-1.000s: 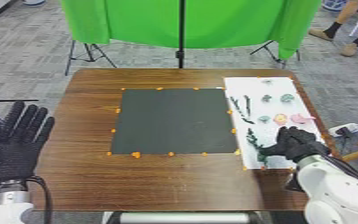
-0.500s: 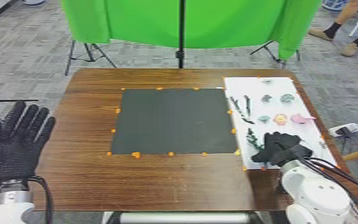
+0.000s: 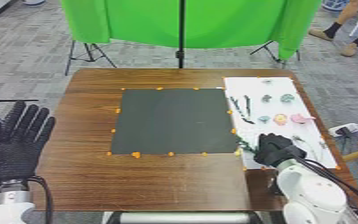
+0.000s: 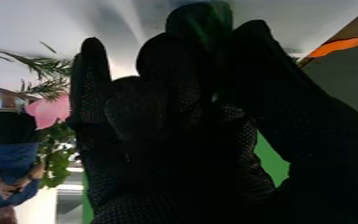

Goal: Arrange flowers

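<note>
On the brown worktop (image 3: 158, 185), with the dark mat (image 3: 174, 120) taken as the clock's centre in the head view, the right hand (image 3: 278, 149) is at four o'clock, low over the white sheet (image 3: 245, 86). Its fingers are curled, apparently round a dark green sprig (image 3: 245, 143) that pokes out towards ten o'clock from the hand, over the sheet's near-mat edge; which part of the stem is gripped I cannot tell. Holding it with the leaves clear of the glove would leave them free to be laid down first on the mat, likely the place for the arrangement. The pink flower (image 3: 302, 118) and yellow flower (image 3: 280, 119) lie side by side at three o'clock, the green rosette (image 3: 286, 98) nearer two, and a dark twig (image 3: 248, 109) runs along the sheet's mat side. Spaced apart like this, each piece can probably be picked without dragging its neighbour. The left hand (image 3: 14, 150) is between eight and nine o'clock, fingers straight and spread, holding nothing, leaving the mat free for the right.
</note>
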Available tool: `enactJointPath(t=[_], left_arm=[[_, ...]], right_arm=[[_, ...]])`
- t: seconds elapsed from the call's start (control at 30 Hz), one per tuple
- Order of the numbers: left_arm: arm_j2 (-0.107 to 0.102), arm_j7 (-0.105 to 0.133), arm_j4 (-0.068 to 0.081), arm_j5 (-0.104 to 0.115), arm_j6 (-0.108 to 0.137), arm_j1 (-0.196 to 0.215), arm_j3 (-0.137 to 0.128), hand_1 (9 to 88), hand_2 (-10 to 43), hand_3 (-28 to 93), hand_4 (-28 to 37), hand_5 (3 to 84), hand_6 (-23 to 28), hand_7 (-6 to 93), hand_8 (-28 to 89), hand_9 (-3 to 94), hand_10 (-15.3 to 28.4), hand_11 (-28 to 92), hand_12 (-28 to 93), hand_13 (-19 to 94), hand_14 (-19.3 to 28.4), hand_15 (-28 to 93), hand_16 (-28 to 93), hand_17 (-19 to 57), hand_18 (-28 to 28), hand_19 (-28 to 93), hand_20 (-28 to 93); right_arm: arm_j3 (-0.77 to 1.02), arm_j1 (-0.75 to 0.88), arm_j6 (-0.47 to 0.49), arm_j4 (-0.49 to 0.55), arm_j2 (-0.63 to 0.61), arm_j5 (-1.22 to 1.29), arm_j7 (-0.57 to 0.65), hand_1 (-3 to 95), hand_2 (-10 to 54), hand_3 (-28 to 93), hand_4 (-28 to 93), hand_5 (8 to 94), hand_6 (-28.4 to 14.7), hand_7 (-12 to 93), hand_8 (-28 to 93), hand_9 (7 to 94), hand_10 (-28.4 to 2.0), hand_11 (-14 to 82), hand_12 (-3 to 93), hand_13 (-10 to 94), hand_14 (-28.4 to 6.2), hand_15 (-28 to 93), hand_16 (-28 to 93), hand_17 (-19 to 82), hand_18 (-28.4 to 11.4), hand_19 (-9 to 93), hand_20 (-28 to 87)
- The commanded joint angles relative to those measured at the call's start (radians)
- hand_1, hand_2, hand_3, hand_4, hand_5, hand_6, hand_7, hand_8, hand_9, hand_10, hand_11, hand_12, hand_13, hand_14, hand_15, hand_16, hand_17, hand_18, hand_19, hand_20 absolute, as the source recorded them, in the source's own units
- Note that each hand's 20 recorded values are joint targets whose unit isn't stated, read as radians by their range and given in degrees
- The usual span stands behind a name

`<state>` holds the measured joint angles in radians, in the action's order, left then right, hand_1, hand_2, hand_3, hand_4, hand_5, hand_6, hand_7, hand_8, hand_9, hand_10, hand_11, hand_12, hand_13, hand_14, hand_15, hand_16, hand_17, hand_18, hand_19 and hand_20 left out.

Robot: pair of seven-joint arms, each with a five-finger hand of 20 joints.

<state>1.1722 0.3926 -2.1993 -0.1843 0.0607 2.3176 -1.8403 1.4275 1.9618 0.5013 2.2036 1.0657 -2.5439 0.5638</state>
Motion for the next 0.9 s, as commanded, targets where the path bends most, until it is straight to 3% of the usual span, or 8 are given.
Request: enactJointPath(t=[0.03,0.3,0.4,0.47,0.63,0.87,0.9], left_arm=[[0.0,0.003,0.008,0.0,0.007,0.016,0.004,28.1,10.1,77,-28.3,45.3,8.7,7.6,-9,40.5,15.0,15,7,30,15.4,26,-7,-6.5,14.0,35,11],[-0.007,-0.001,0.007,0.001,0.019,0.019,0.003,28.1,10.0,77,-28.3,45.2,8.7,7.4,-9,40.5,15.0,15,8,30,15.4,26,-7,-6.5,14.0,35,11],[-0.008,0.004,0.006,0.007,0.025,0.021,0.0,28.1,10.0,77,-28.3,45.2,8.7,7.4,-9,40.5,15.0,15,7,30,15.4,26,-7,-6.6,14.0,35,11],[-0.011,-0.005,0.01,0.005,0.022,0.012,0.005,28.1,10.0,77,-28.3,45.2,8.6,7.5,-9,40.5,15.0,15,7,30,15.4,26,-7,-6.6,14.1,35,11],[-0.033,-0.01,0.017,0.008,0.029,-0.008,0.013,28.1,10.0,77,-28.3,45.2,8.6,7.5,-9,40.4,15.0,15,7,30,15.4,26,-7,-6.6,14.0,35,11],[-0.07,-0.008,0.029,0.017,0.038,-0.036,0.033,28.1,10.0,77,-28.3,45.2,8.6,7.5,-9,40.4,14.9,15,7,30,15.4,26,-7,-6.7,14.1,35,11],[-0.077,-0.007,0.03,0.018,0.04,-0.04,0.036,28.1,10.0,77,-28.3,45.2,8.6,7.5,-9,40.4,14.9,15,7,30,15.4,26,-7,-6.7,14.1,35,11]], right_arm=[[-0.052,-0.008,-0.154,0.035,0.0,0.153,0.147,48.4,-9.5,81,-19,81.7,-2.8,33,15,76.9,-15.7,44.4,50.8,69,-15.8,77,31,33,-26.4,80,22],[-0.197,-0.171,-0.396,0.041,0.027,0.26,0.239,47.0,-9.5,82,-16,82.6,-2.8,33,17,77.6,-16.1,47.7,49.6,71,-16.0,79,30,35,-28.0,84,20],[-0.284,-0.273,-0.399,-0.016,0.059,0.233,0.219,45.7,-9.5,83,-15,82.5,-2.2,34,18,77.8,-16.0,48.8,49.5,72,-16.0,79,30,35,-28.2,85,19],[-0.329,-0.323,-0.393,-0.035,0.085,0.23,0.21,45.5,-9.5,83,-15,82.4,-2.1,34,18,77.7,-16.1,49.2,49.2,72,-16.0,79,30,35,-28.3,86,18],[-0.43,-0.435,-0.35,-0.096,0.155,0.241,0.172,44.2,-9.5,82,-15,82.2,-2.2,35,19,77.3,-16.9,51.8,46.7,72,-16.4,80,30,35,-28.3,87,16],[-0.525,-0.543,-0.363,-0.229,0.271,0.261,0.181,44.3,-9.5,81,-15,82.2,-2.4,36,19,77.1,-17.3,53.2,44.9,72,-16.5,80,30,35,-28.4,88,15],[-0.526,-0.551,-0.322,-0.245,0.29,0.257,0.183,44.3,-9.5,81,-15,82.2,-2.4,37,20,77.1,-17.4,53.5,44.7,72,-16.5,80,30,35,-28.4,88,15]])
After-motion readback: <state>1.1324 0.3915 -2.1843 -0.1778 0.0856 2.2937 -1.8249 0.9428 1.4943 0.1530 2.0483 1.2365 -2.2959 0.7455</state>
